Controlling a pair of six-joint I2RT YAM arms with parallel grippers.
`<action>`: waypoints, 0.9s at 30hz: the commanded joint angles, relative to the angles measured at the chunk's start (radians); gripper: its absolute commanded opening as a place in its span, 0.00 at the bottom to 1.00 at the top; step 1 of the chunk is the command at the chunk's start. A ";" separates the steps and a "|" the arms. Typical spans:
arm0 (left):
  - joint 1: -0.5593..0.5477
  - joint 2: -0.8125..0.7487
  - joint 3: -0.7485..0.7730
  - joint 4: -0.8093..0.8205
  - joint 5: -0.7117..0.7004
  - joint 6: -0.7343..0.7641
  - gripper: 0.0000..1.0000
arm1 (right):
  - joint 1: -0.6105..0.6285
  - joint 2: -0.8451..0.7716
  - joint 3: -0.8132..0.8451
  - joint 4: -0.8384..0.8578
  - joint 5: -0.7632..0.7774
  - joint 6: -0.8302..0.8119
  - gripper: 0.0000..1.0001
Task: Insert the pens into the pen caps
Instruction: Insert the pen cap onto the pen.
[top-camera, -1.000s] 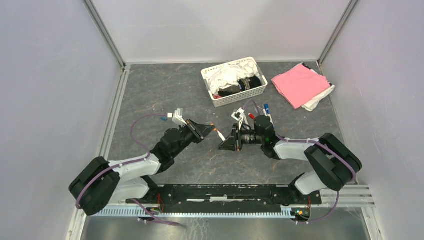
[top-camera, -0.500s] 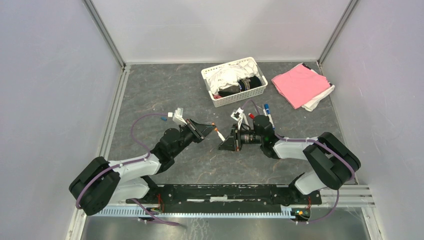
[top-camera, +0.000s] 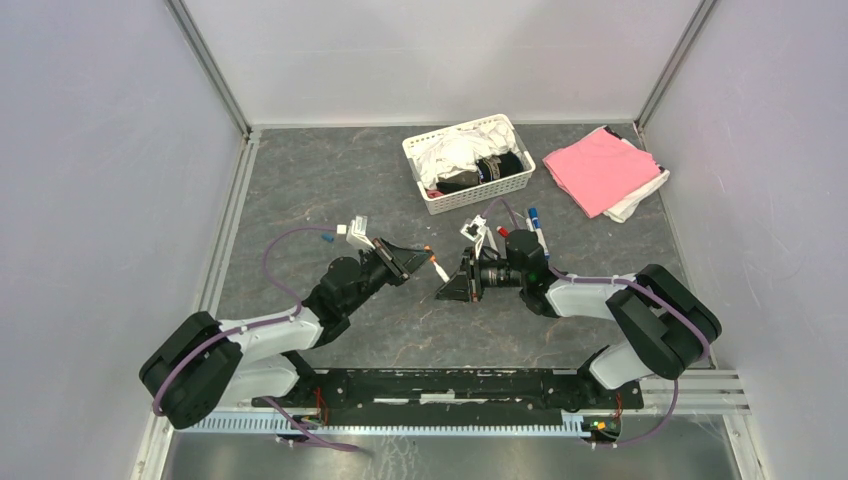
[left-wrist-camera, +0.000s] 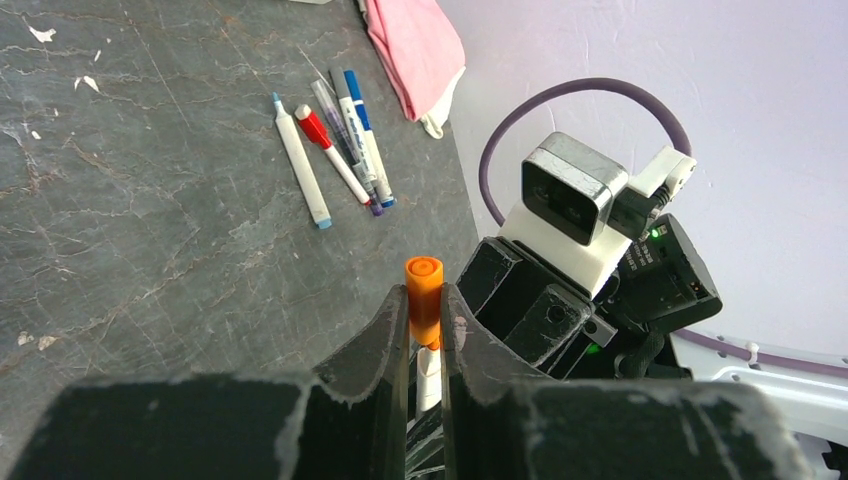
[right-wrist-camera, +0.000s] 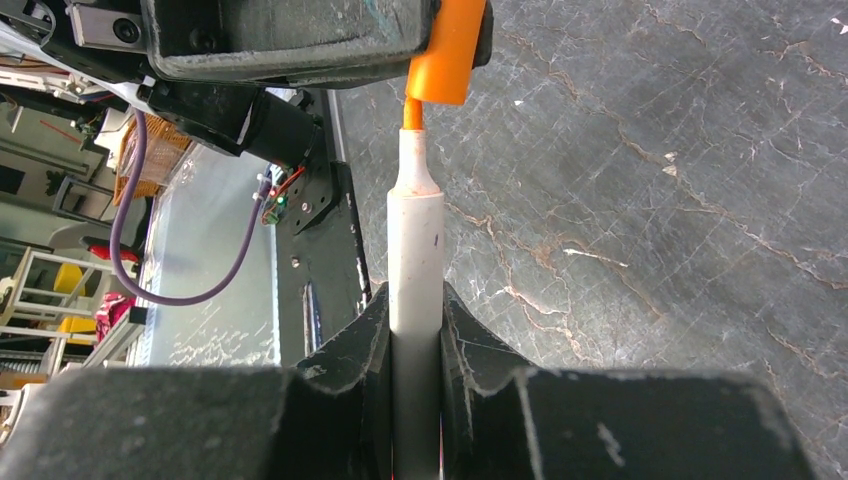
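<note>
My left gripper (left-wrist-camera: 425, 310) is shut on a short orange pen cap (left-wrist-camera: 424, 285) that sticks out past its fingertips. My right gripper (right-wrist-camera: 415, 310) is shut on a white pen (right-wrist-camera: 416, 250) whose orange tip just enters the open mouth of the cap (right-wrist-camera: 448, 55). From above, the two grippers (top-camera: 418, 256) (top-camera: 447, 287) face each other over the middle of the table, with the pen (top-camera: 440, 270) between them. Several more pens (left-wrist-camera: 340, 150) lie side by side on the table beyond the right arm, also seen from above (top-camera: 533, 222).
A white basket (top-camera: 470, 195) holding cloth and a dark item stands at the back. A pink cloth (top-camera: 600, 165) on a white one lies at the back right. The right wrist's camera housing (left-wrist-camera: 572, 190) sits close behind the cap. Walls enclose three sides.
</note>
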 joint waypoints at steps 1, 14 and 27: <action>-0.015 -0.005 -0.004 0.047 0.012 0.028 0.02 | 0.004 -0.005 0.035 0.006 0.019 -0.020 0.00; -0.027 -0.025 -0.008 0.033 0.023 0.046 0.02 | 0.000 -0.003 0.043 -0.019 0.034 -0.033 0.00; -0.168 0.000 0.055 -0.108 -0.059 0.171 0.02 | -0.022 -0.016 0.012 0.107 -0.006 0.059 0.00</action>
